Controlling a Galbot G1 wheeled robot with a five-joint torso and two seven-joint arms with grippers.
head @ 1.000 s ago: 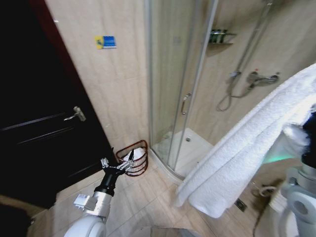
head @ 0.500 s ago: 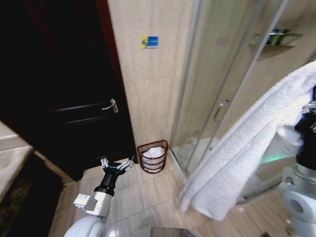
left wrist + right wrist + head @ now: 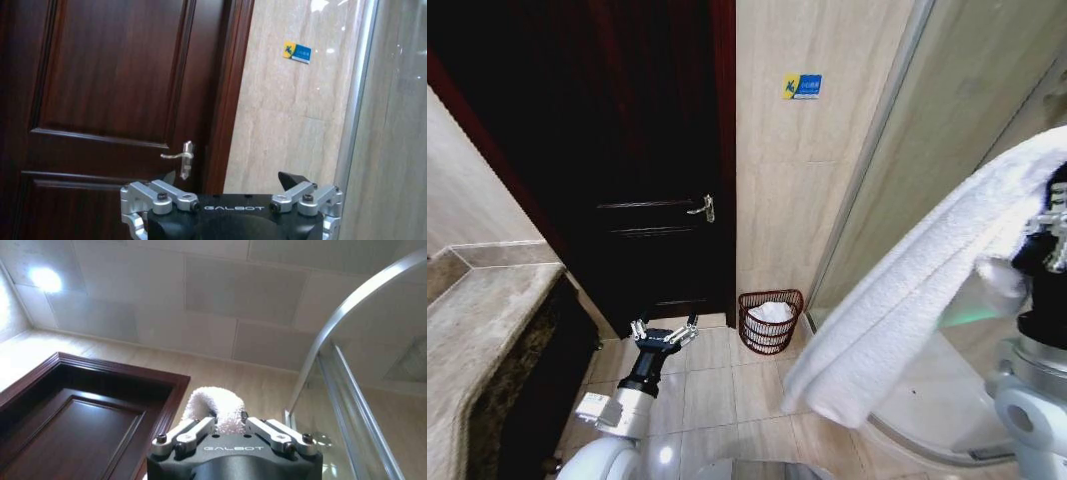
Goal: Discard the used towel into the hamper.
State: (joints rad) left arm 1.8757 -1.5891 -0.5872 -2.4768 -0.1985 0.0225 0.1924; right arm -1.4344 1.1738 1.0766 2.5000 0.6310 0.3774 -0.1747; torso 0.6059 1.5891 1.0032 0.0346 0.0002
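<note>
Two claws show. The right claw (image 3: 223, 427), raised high at the robot's right, is pinched on a fold of the thick white terry towel (image 3: 907, 310), a tuft of it standing up between the fingers. From there the towel hangs in a long, loose drape toward the tiled floor (image 3: 727, 400). It looks soft, limp and fairly bulky, light for its size and not fragile; I judge a pinch on a bunched fold suits it best, since a flat edge could slip free. The left claw (image 3: 664, 333) is spread wide and empty, well above the floor.

Beyond it, the small round red-brown wire hamper (image 3: 771, 322) stands against the beige wall beside the dark wooden door (image 3: 627, 150), white cloth already inside. "GALBOT" is printed on both claw bodies. The small blue-and-yellow wall sticker (image 3: 802, 86) cannot be read.
</note>
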